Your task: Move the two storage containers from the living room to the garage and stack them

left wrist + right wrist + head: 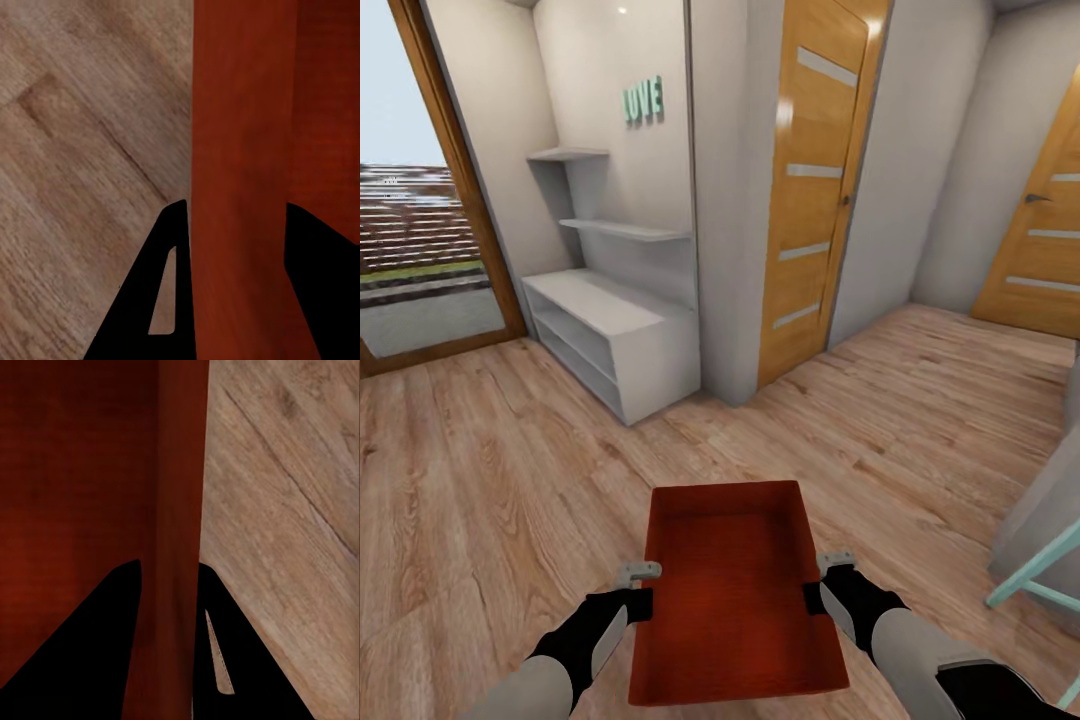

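Held over the wood-plank floor [490, 470], short of the white shelf unit [615, 335] and wooden door [815, 190], the storage container [735, 590] has each side wall pinched — left tool [236, 285], right tool [169, 637] — and the wrist views show fingers straddling each wall.

Storage container [735, 600] near wall cut by head view's bottom edge; teal frame [1040, 570] cropped right.

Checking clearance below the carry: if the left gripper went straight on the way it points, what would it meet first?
The left gripper is clamped on the storage container's side wall, which blocks its throat. Past the wall, the wrist view looks onto the wood-plank floor; how far off is unclear.
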Controlling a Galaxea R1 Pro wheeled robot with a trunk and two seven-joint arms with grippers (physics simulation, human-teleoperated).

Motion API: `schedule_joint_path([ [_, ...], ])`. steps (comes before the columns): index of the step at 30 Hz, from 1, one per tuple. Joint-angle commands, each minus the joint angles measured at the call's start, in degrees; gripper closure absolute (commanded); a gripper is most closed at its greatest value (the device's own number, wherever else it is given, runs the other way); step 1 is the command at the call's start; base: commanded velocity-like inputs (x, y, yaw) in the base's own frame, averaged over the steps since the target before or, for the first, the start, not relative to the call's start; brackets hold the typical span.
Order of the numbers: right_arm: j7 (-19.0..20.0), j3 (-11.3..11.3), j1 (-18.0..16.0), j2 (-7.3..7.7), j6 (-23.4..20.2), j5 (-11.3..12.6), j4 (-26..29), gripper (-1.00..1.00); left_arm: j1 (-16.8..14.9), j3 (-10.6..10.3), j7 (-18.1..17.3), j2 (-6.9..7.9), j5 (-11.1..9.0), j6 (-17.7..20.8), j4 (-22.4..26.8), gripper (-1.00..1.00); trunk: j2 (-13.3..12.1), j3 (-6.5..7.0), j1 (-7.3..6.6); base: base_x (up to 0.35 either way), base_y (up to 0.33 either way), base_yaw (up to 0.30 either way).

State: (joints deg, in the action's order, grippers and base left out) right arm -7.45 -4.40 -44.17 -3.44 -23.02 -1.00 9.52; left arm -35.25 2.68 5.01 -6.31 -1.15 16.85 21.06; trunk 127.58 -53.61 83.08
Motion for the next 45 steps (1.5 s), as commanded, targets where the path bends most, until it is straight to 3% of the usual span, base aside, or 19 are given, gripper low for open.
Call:
schedule_joint_path([
  [1,-0.10,-0.08,-0.03,0.02,-0.45,-0.32,0.15,1.00,0.01,0.35,0.27,-0.01,0.53,0.37,0.12,1.00,0.02,-0.05,0.03,0.348,0.000,0.000],
  [38,-0.10,-0.08,-0.03,0.01,-0.45,-0.25,0.15,1.00,0.02,0.31,0.26,-0.01,0.53,0.37,0.12,1.00,0.02,-0.05,0.03,0.348,0.000,-0.069],
  [45,-0.10,-0.08,-0.03,0.01,-0.45,-0.27,0.15,1.00,0.02,0.31,0.27,-0.01,0.53,0.37,0.12,1.00,0.02,-0.05,0.03,0.348,0.000,-0.216],
])
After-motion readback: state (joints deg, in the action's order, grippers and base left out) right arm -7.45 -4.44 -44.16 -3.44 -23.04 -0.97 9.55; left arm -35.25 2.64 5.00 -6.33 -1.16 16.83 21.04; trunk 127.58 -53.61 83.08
